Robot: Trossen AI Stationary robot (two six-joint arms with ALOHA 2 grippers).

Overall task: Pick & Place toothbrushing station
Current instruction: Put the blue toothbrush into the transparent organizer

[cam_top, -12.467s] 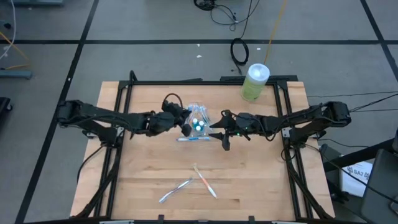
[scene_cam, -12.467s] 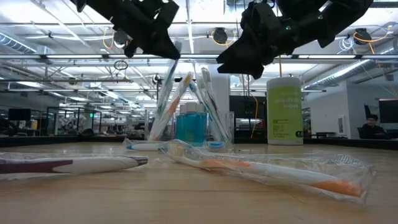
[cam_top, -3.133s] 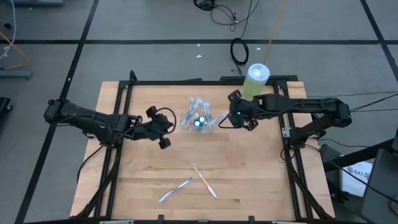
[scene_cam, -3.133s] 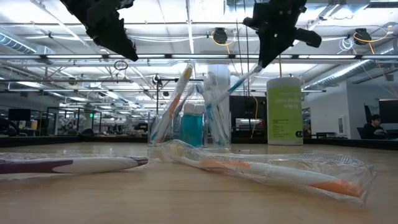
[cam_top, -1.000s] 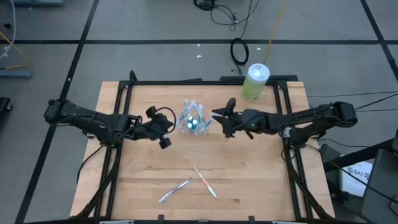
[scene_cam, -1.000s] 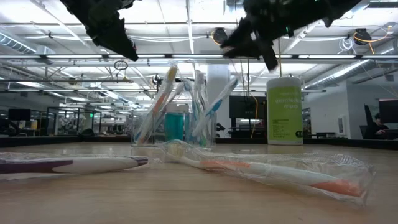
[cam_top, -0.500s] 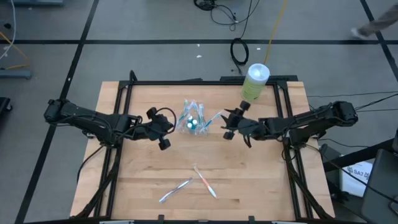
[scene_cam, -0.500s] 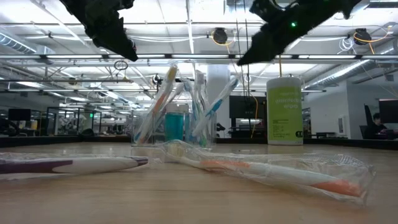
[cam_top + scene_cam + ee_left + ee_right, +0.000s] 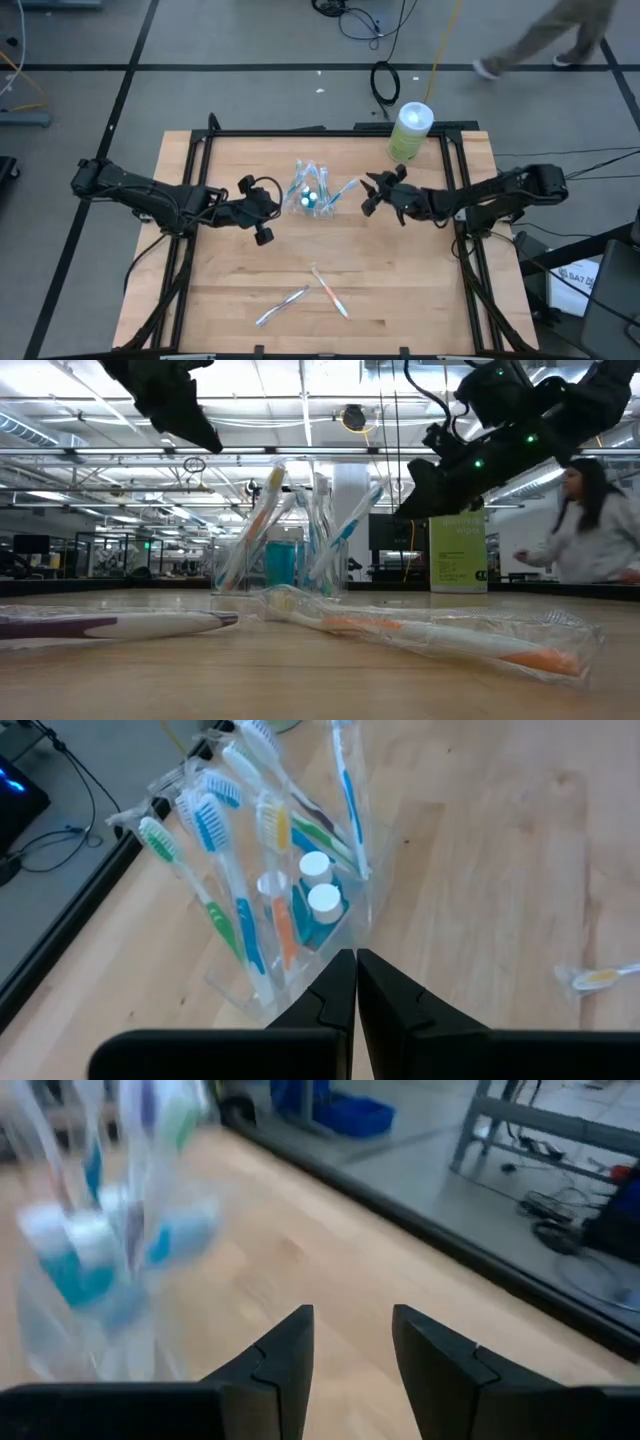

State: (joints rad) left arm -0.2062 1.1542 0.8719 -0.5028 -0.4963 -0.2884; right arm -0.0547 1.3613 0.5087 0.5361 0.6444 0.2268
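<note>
right gripper parted and empty beside the cup, two brushes left to fetch

right gripper, fingers apart and holding nothing, hangs above the table at about three o'clock from the clear plastic cup, just beside it but not touching. left gripper, fingers pressed shut on nothing, waits at about eight o'clock from the same cup, also off the wood.

the cup stands upright a little toward twelve o'clock from the centre of the wooden table, with blue, green, orange and white toothbrushes fanned out of it and white-capped teal tubes standing inside. one blue-and-white brush leans out of the cup toward the right gripper.

two wrapped toothbrushes lie apart on the bare wood toward six o'clock, well apart from the cup and from both grippers. a pale-green canister stands at the one o'clock corner; it appears to play no part. a person walks past beyond the table.

step in hand, as judged: a gap between placements, neither arm carrying anything. the next move would likely call for the right gripper to travel to the brush leaning out of the cup and pinch it across the handle; the crinkled wrapper may make a clean single pick awkward.
</note>
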